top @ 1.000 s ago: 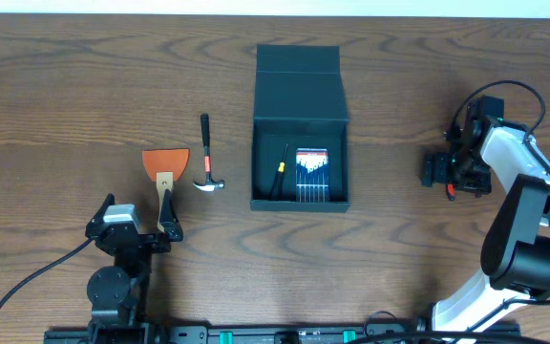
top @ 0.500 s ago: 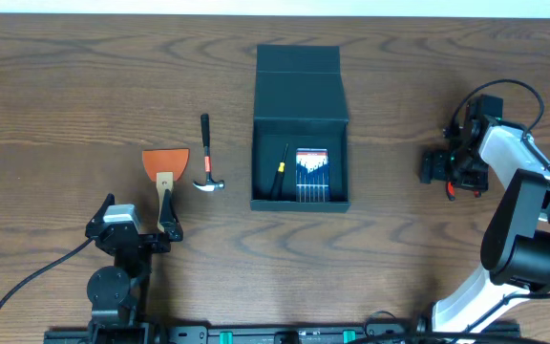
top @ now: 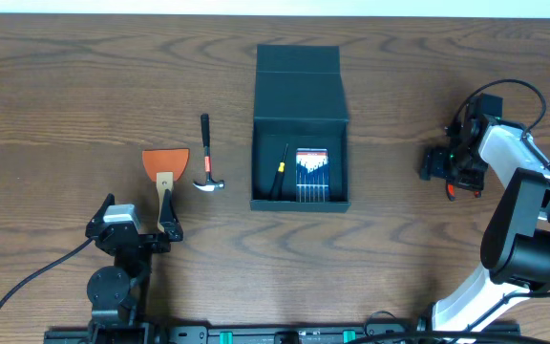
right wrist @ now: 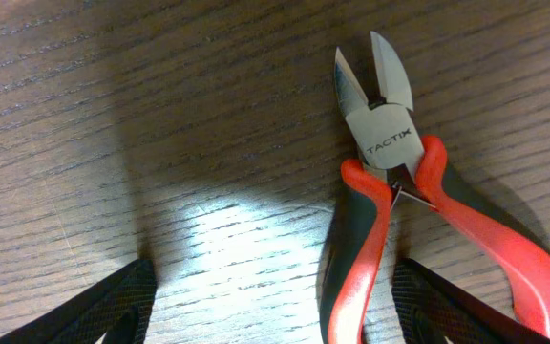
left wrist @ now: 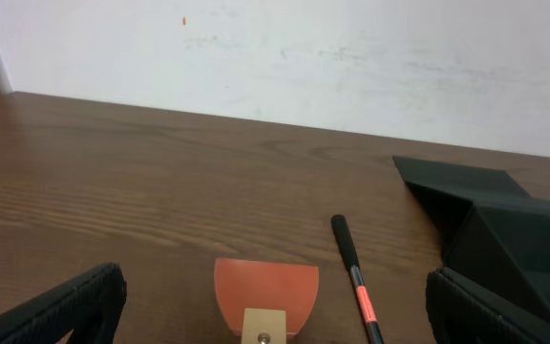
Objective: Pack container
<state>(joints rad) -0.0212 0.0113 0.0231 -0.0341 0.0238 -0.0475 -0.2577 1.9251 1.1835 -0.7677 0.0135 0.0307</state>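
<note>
The dark teal container (top: pixel 300 202) stands open at the table's centre with its flap lid folded back; it also shows at the right of the left wrist view (left wrist: pixel 504 220). Inside lie a thin black-and-yellow tool (top: pixel 281 170) and a flat pack of small blades (top: pixel 312 165). My right gripper (top: pixel 439 168) is open low over red-handled pliers (right wrist: pixel 380 143), and one handle lies between its fingers (right wrist: pixel 270 311). My left gripper (top: pixel 134 233) is open and empty, just short of an orange scraper (left wrist: pixel 265 291).
The orange scraper (top: pixel 165 162) and a small hammer (top: pixel 205 153) lie side by side left of the container. The hammer also shows in the left wrist view (left wrist: pixel 354 277). A white wall runs behind the table's far edge.
My right gripper has shifted slightly up and left over the pliers. The left arm and the tools have not moved.
</note>
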